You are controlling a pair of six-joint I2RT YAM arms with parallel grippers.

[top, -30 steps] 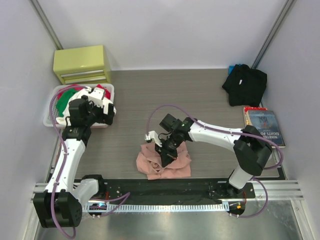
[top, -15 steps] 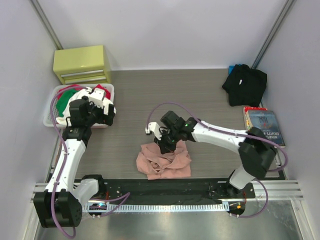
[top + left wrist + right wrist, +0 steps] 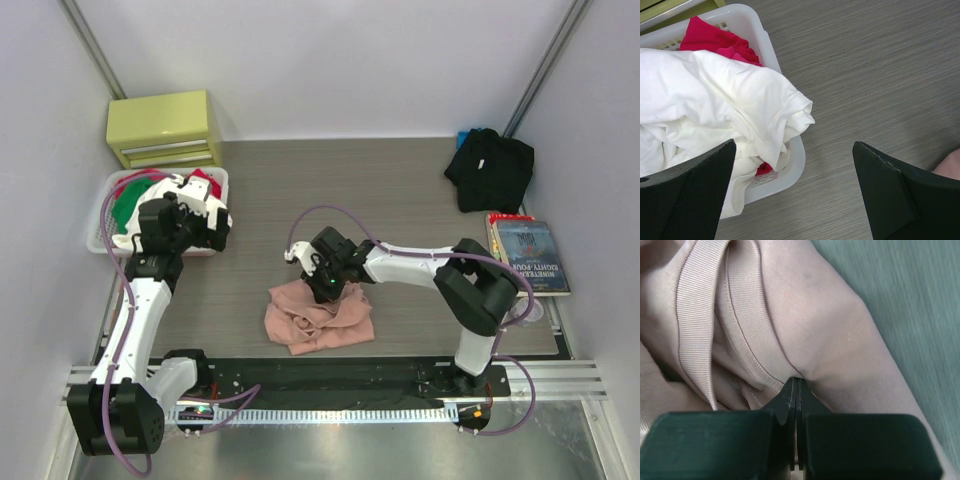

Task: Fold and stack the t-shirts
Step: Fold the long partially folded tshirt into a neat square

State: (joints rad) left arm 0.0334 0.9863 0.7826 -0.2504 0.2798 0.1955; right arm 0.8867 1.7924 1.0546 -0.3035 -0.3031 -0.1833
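— Shirts, nearest first?
— I have the pink shirt [image 3: 320,318] crumpled in a heap on the bench [image 3: 300,190], near the front edge, roughly midway between the arms. My right tool [image 3: 330,290] is down on its far side, fingers pressed together and only touching the cloth right beside the ribbed collar [image 3: 692,315].
— Left side?
— My left tool [image 3: 793,146] hangs spread wide, gripping nothing, above the corner of a white basket [image 3: 795,165] at the bench's left edge. White cloth [image 3: 715,95] is heaped over its rim, with red cloth [image 3: 710,37] behind it and something green [image 3: 125,200] at the basket's left end.
— Farther back?
— A book [image 3: 527,252] lies by the right edge. Beyond it the black shirt [image 3: 490,168] lies bunched in the far right corner, well apart from the pink one. A yellow-green drawer box [image 3: 165,128] stands in the far left corner.
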